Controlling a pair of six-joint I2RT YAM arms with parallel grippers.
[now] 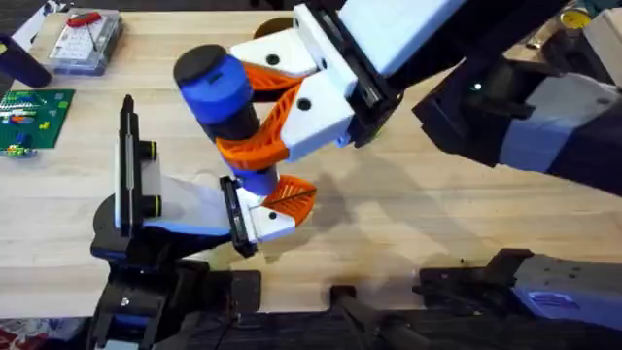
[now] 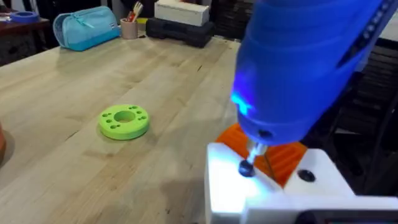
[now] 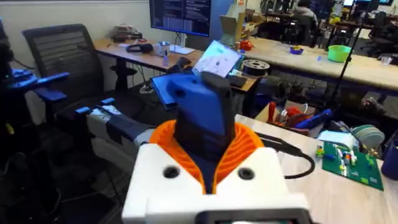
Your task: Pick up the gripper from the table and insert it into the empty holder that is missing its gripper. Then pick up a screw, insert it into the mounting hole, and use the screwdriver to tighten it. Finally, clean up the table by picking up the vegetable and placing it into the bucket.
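Office chair (image 3: 59,59) beside cluttered desks (image 3: 348,62)

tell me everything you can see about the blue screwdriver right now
The screwdriver is a thick blue cylinder with a black end cap, plastic by its look. It stands roughly upright, clamped between the orange ribbed pads of the right gripper. A blue light glows near its lower end, where a thin metal bit points down onto a dark screw head in a white part with orange ribbing on the left gripper.

Lab: monitor (image 3: 180,15), office chair (image 3: 62,53), circuit board (image 3: 349,162), cluttered benches
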